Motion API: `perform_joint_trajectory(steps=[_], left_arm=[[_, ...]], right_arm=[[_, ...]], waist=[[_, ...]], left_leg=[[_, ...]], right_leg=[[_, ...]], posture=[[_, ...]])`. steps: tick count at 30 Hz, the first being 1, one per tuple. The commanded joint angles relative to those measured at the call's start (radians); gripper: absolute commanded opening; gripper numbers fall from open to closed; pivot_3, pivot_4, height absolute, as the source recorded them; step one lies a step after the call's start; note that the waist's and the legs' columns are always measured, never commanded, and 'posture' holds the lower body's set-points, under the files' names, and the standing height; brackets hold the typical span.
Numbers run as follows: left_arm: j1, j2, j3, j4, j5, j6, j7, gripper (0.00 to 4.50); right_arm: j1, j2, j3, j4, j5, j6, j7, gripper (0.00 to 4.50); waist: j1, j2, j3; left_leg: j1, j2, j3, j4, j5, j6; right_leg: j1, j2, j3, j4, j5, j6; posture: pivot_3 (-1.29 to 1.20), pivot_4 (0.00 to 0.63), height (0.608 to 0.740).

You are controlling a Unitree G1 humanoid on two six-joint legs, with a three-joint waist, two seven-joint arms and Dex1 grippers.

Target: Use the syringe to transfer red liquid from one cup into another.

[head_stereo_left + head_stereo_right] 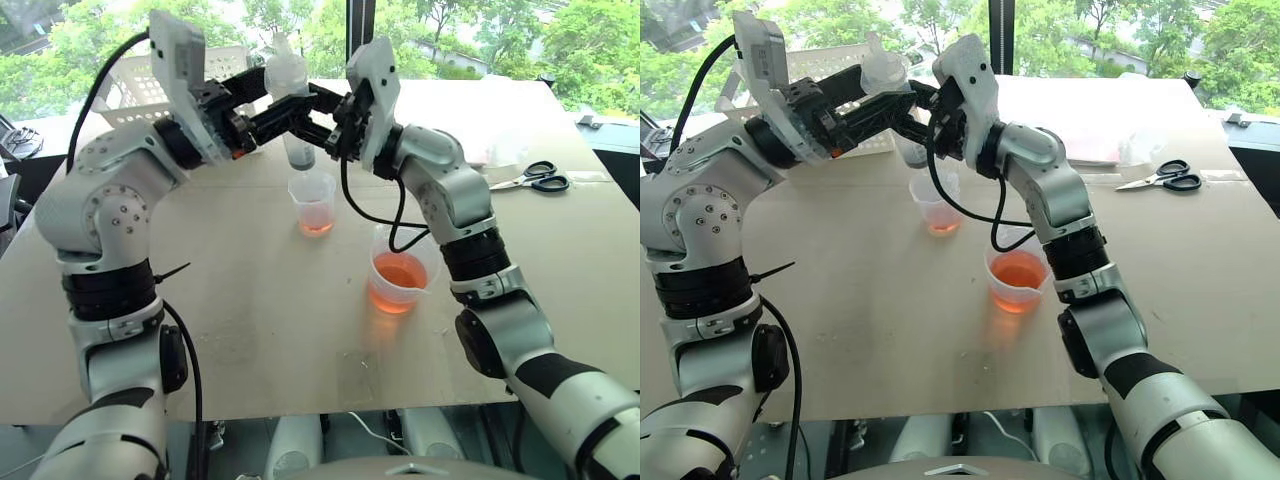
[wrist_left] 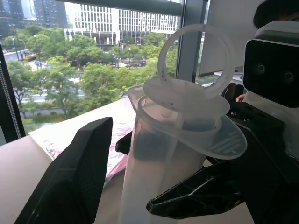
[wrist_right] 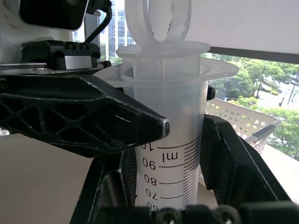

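The right gripper (image 1: 318,118) is clamped on the barrel of the syringe (image 1: 294,120), its black fingers (image 3: 236,158) pressing the graduated tube just below the wide finger flange. The left gripper (image 1: 292,108) comes in from the opposite side with its jaws spread; its fingers (image 2: 70,177) stand on either side of the same barrel near the flange, and whether they touch the plastic cannot be told. The syringe hangs upright between the two claws, ring-topped plunger pushed down close to the flange, tip pointing down.

Directly below the syringe's tip stands the narrow plain cup (image 1: 313,202), with a shallow layer of red liquid (image 1: 316,222) at its bottom. Nearer the robot and to the right of that cup sits the spouted measuring beaker (image 1: 402,270), holding more of the orange-red liquid. Both rest on the tan table (image 1: 260,320). Far to the right of the narrow cup lie black-handled scissors (image 1: 535,177); behind it, on the left, a white perforated basket (image 1: 140,90)
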Motion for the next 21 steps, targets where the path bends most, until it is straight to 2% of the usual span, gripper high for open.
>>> perform_joint_trajectory(steps=[1,4,9,14,16,19,21], left_arm=[[-0.01,0.022,0.077,-0.065,-0.122,0.059,0.007,3.71],[0.025,0.035,0.106,-0.082,-0.17,0.09,0.032,3.71],[0.092,0.039,0.125,-0.131,-0.23,0.114,0.076,3.71],[0.221,0.071,0.155,-0.254,-0.35,0.176,0.097,3.71],[0.296,0.096,0.162,-0.322,-0.403,0.19,0.092,3.71],[0.398,0.135,0.172,-0.402,-0.463,0.195,0.074,3.71],[0.482,0.177,0.182,-0.453,-0.49,0.197,0.033,3.71]], right_arm=[[-0.003,-0.131,-0.139,-0.132,0.101,0.155,-0.018,1.44],[0.005,-0.328,-0.236,-0.207,0.171,0.329,-0.003,1.44],[0.012,-0.549,-0.315,-0.279,0.239,0.533,-0.023,1.44],[0.019,-0.95,-0.141,-0.303,0.295,1.031,0.086,1.44],[0.078,-1.065,-0.082,-0.297,0.32,1.109,0.137,1.44],[0.186,-1.146,-0.019,-0.302,0.335,1.126,0.185,1.44],[0.256,-1.133,0.004,-0.28,0.328,1.135,0.173,1.44]], waist=[[0.009,0.0,0.0],[0.025,0.0,0.0],[0.016,0.0,0.0],[0.017,0.001,0.001],[0.017,0.001,0.0],[0.015,0.0,0.0],[0.014,0.0,0.0]], left_leg=[[0.0,0.0,0.0,0.0,0.0,0.0],[0.0,0.0,-0.001,0.0,0.0,0.0],[0.001,-0.001,0.0,0.0,-0.002,0.004],[0.003,0.0,0.001,-0.001,-0.002,0.004],[0.003,0.0,0.002,-0.002,-0.002,0.004],[0.003,0.0,0.006,-0.001,-0.003,0.005],[0.005,0.0,0.008,-0.001,-0.003,0.005]], right_leg=[[0.0,0.0,0.0,0.0,0.0,0.0],[0.001,-0.002,-0.001,-0.001,0.0,0.0],[0.002,-0.001,0.0,-0.006,0.0,0.0],[0.002,0.001,0.001,-0.004,-0.001,-0.001],[0.002,0.0,0.002,-0.006,-0.001,-0.001],[0.002,0.0,0.005,-0.007,-0.001,-0.001],[0.002,0.0,0.008,-0.008,-0.001,0.0]], posture=[[0.0,0.15,0.74],[0.0,0.15,0.74],[0.0,0.15,0.74],[0.0,0.15,0.74],[0.0,0.15,0.74],[0.0,0.15,0.74],[0.0,0.15,0.74]])
